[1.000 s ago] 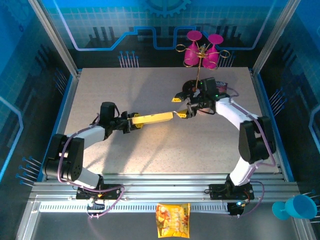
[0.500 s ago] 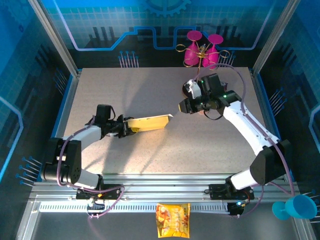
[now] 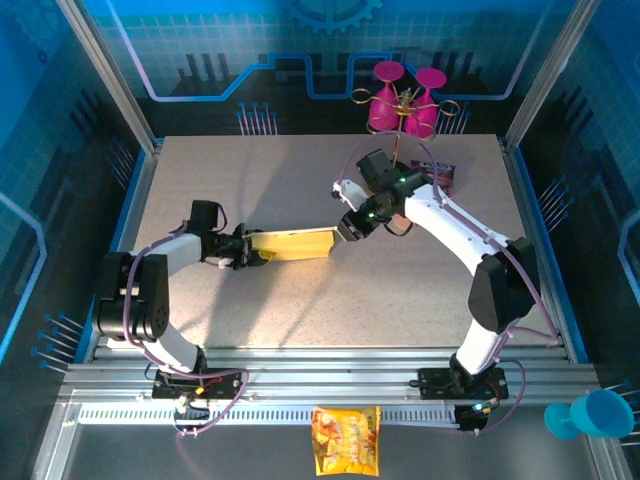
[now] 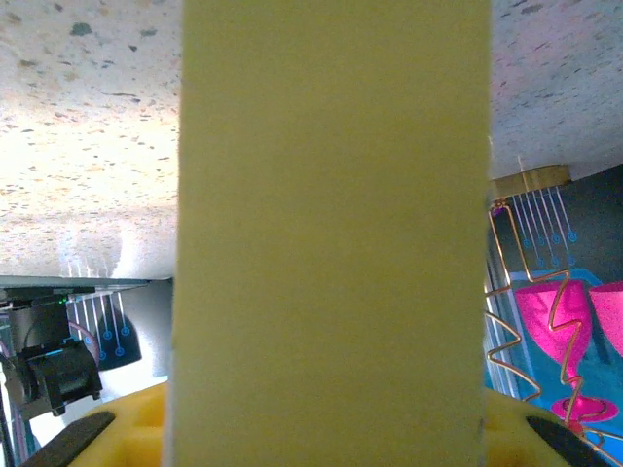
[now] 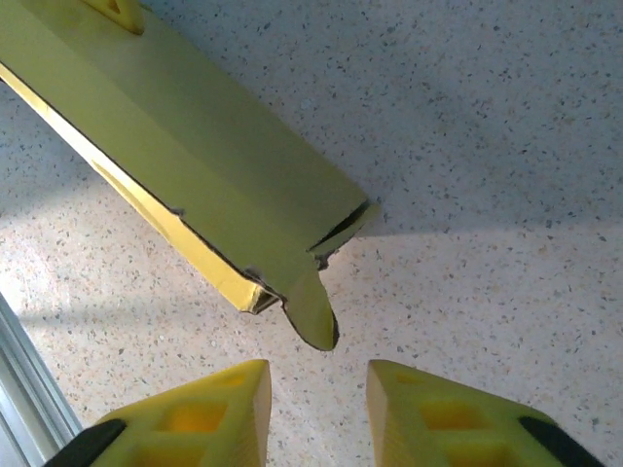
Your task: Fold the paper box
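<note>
Top external view: the paper box (image 3: 292,243), already formed into a long golden-yellow sleeve, stretches across the middle of the table (image 3: 300,180), its left end clamped in the left gripper (image 3: 248,250). The right gripper (image 3: 347,227) hovers just off the box's right end, touching nothing. In the right wrist view its two yellow fingers (image 5: 200,413) stand parted and empty. The box's open end, with a small rounded tuck flap (image 5: 313,316) sticking out, lies just ahead of the fingertips, roughly in line with the gap between them. The step in hand appears to be closing that end. The next move likely calls for the right fingers to catch the flap and press it inward while the left arm braces the box.
</note>
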